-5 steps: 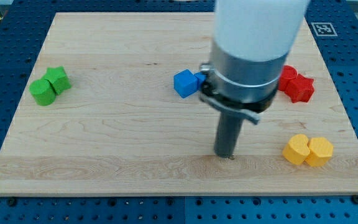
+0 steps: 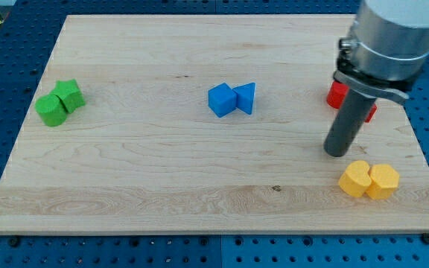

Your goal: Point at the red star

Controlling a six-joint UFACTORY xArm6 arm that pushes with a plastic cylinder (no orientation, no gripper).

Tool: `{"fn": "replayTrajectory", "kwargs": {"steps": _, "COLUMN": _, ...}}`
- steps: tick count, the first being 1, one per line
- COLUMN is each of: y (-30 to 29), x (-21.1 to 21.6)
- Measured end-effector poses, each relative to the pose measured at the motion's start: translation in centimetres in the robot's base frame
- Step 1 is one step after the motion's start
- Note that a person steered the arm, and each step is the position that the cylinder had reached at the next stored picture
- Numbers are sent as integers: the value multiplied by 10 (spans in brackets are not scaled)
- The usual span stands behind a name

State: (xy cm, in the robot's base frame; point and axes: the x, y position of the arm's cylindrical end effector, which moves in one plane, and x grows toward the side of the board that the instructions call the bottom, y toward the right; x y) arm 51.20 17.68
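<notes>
The red star is mostly hidden behind my rod at the view's right; only a sliver of red shows at the rod's right side (image 2: 371, 112). A second red block (image 2: 337, 94) peeks out at the rod's left. My tip (image 2: 337, 154) rests on the board just below the red blocks and above the two yellow blocks (image 2: 369, 179).
A blue cube (image 2: 221, 99) and a blue triangle (image 2: 246, 97) touch near the board's middle. Two green blocks (image 2: 59, 102) sit together at the view's left. The wooden board (image 2: 162, 171) lies on a blue perforated table.
My rod has moved to the view's right and slightly up, from the board's lower middle to just below the red blocks. The blue triangle is uncovered now. No block has moved.
</notes>
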Motion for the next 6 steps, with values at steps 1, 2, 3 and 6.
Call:
{"fn": "replayTrajectory", "kwargs": {"steps": 1, "y": 11, "x": 0}}
{"fn": "replayTrajectory", "kwargs": {"steps": 2, "y": 33, "x": -1}}
{"fn": "replayTrajectory", "kwargs": {"steps": 3, "y": 51, "x": -4}}
{"fn": "replayTrajectory", "kwargs": {"steps": 6, "y": 65, "x": -43}}
